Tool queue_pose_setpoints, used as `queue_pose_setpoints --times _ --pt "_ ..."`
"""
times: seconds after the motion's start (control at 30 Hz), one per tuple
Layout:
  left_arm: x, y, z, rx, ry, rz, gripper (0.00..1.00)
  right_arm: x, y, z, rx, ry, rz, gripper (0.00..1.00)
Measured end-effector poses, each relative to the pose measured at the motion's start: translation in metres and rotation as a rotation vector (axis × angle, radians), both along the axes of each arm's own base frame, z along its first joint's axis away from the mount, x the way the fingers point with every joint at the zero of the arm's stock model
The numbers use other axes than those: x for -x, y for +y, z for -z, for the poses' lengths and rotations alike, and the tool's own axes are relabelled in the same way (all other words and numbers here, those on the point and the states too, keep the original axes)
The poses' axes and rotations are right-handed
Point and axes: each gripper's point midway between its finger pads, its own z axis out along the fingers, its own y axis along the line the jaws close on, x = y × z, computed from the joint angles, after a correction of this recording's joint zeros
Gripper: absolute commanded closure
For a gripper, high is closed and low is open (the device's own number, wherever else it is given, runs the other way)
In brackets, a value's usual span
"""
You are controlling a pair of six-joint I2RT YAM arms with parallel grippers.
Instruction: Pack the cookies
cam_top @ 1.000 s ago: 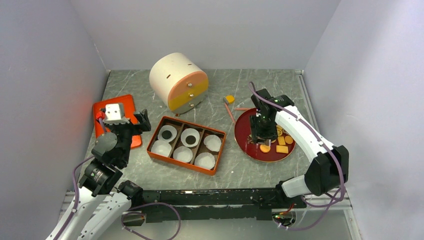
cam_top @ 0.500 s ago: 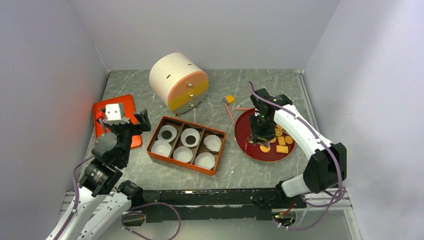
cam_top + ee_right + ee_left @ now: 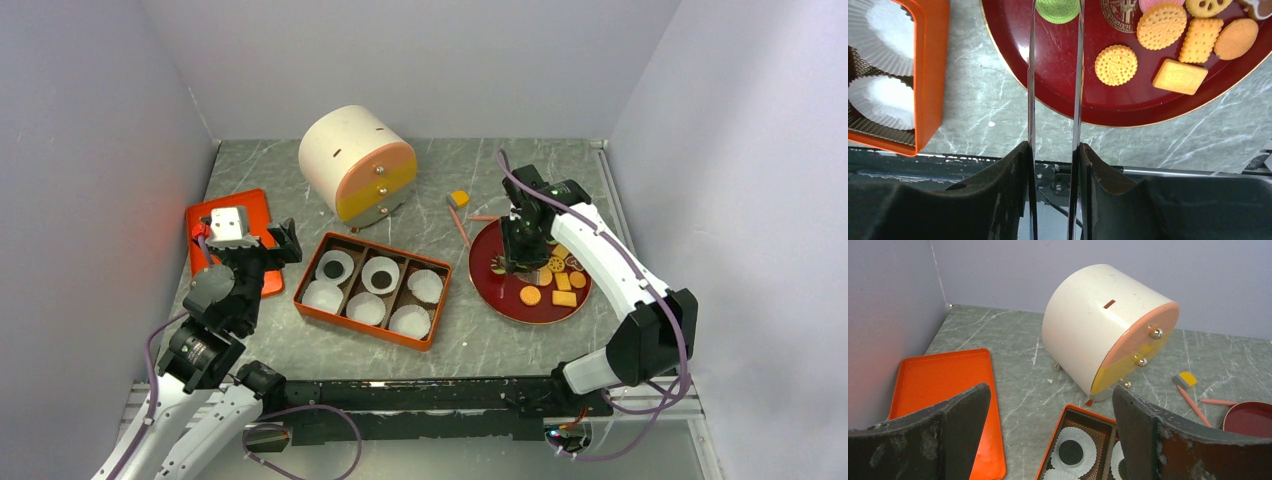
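Note:
Several cookies lie on the dark red plate point(image 3: 498, 291): a round orange one point(image 3: 530, 296), a yellow square point(image 3: 564, 298), and more in the right wrist view, among them a green round one point(image 3: 1058, 10). My right gripper point(image 3: 1054, 147) is shut on metal tongs point(image 3: 1078, 75), whose two blades reach over the plate on either side of the green cookie. It hovers over the plate point(image 3: 522, 252). The orange box point(image 3: 301, 287) holds white paper cups, two of them with a black cookie point(image 3: 333, 269). My left gripper point(image 3: 278, 262) is open and empty, left of the box.
A white drum-shaped cabinet point(image 3: 355, 165) with a pink and yellow front stands behind the box. An orange lid point(image 3: 255, 212) lies at the far left. A small yellow block point(image 3: 459, 198) and pink sticks point(image 3: 459, 226) lie between cabinet and plate. Grey walls close three sides.
My right gripper with the tongs has moved a little toward the far side of the plate. The left arm has not moved.

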Motion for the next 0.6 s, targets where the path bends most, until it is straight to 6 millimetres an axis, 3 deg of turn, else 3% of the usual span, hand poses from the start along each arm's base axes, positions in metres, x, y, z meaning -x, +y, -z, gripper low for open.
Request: queue_pose_setpoints --times 0.27,0.6 --pt "-0.001 -0.001 0.001 -0.003 0.006 0.0 0.03 -0.014 0.011 -0.026 -0.054 -0.07 -0.038 0.68" --pt "-0.004 -0.002 0.005 -0.011 0.019 0.003 0.04 -0.013 0.055 -0.054 -0.14 -0.142 -0.187 0.68"
